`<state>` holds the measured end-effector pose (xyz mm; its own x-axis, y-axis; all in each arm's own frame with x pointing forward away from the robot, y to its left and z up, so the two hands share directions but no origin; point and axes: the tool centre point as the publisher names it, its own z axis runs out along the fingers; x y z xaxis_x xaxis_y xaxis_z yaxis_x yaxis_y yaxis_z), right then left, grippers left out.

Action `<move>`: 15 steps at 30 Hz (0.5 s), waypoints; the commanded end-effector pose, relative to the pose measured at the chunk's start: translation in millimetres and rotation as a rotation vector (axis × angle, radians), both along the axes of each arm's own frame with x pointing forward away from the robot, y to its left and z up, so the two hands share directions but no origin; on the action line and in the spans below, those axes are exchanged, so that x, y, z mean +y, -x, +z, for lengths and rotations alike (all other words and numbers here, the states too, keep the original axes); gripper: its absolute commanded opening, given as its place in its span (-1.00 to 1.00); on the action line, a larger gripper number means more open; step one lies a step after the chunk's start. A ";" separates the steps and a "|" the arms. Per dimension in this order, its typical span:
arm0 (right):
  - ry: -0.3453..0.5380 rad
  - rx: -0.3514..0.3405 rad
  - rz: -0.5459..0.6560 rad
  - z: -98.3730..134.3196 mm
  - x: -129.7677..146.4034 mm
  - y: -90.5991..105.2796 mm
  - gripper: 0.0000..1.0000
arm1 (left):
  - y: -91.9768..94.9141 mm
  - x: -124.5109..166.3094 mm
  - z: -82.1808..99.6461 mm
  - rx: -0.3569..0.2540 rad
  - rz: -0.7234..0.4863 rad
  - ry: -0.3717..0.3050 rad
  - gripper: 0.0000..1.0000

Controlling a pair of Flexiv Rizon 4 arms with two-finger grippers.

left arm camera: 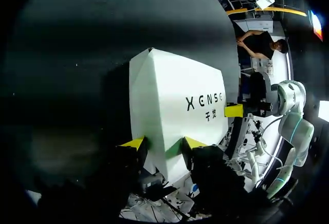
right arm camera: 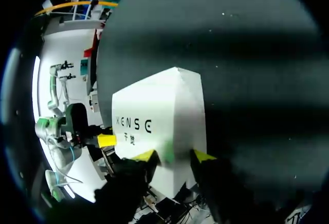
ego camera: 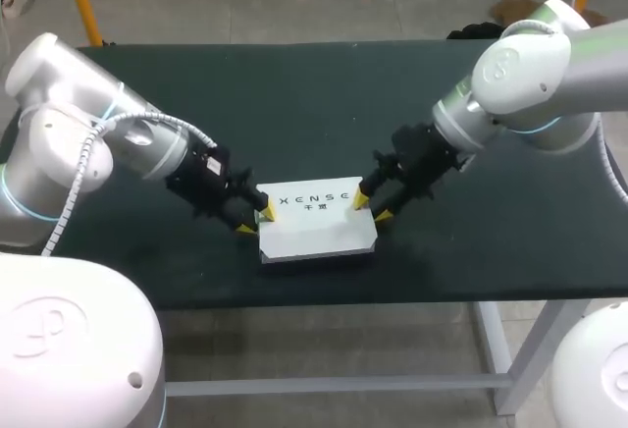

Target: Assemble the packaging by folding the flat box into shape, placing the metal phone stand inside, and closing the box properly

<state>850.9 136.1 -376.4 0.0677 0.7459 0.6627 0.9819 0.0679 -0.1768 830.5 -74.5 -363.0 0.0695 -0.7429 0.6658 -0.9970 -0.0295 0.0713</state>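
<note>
The white cardboard box with dark lettering [ego camera: 314, 217] lies formed and shut-looking on the dark green surface [ego camera: 294, 94], in the lower middle of the head view. The left pincer [ego camera: 254, 219] sits at the box's left end and the right pincer [ego camera: 373, 206] at its right end. Each is spread. One yellow tip rests over the lid and the other sits past the end wall, so each pincer grips its end of the box.

This looks like the closing step, with the end edges being squared and seated. To do it well, both arms should press evenly from opposite ends so the light box does not skate or twist. The tips should bear down near the folds rather than mid-panel, where the card would dent.

Count: one box, two pincers, four yellow tips. No metal phone stand shows anywhere; whether it is already inside cannot be told.
</note>
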 end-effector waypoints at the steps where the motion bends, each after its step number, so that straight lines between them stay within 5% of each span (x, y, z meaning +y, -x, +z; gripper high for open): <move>1: 0.004 0.009 0.006 2.9 2.2 -2.0 -0.04 | -5.1 -2.7 3.4 0.021 -0.010 -0.016 -0.07; 15: 0.013 0.030 0.009 7.9 3.0 -3.3 -0.03 | -9.2 -2.3 8.5 0.065 -0.019 -0.024 -0.05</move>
